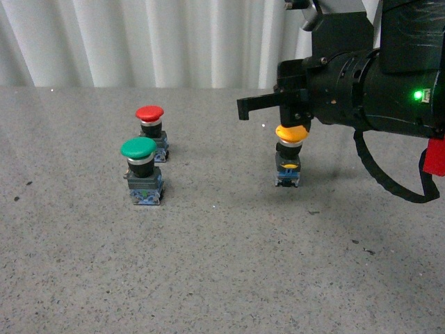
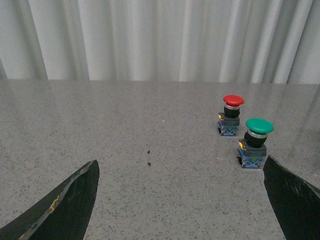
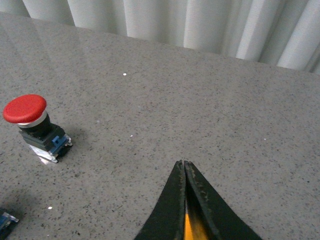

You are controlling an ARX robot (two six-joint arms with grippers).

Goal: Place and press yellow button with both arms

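The yellow button [image 1: 291, 133] stands upright on the grey table, right of centre in the front view. My right gripper [image 1: 243, 109] is shut with nothing between its fingers, and the underside of the fingers lies right on top of the yellow cap, tips pointing left past it. In the right wrist view the closed fingertips [image 3: 184, 163] meet in a point, with a sliver of the yellow button [image 3: 189, 231] showing beneath them. My left gripper [image 2: 180, 161] is open over bare table, holding nothing; the left arm is out of the front view.
A green-capped button [image 1: 141, 170] and a red-capped button [image 1: 151, 131] stand together at the left. Both also appear in the left wrist view, the green-capped button [image 2: 255, 142] close to one finger and the red-capped button [image 2: 231, 115] beyond it. A white curtain backs the table.
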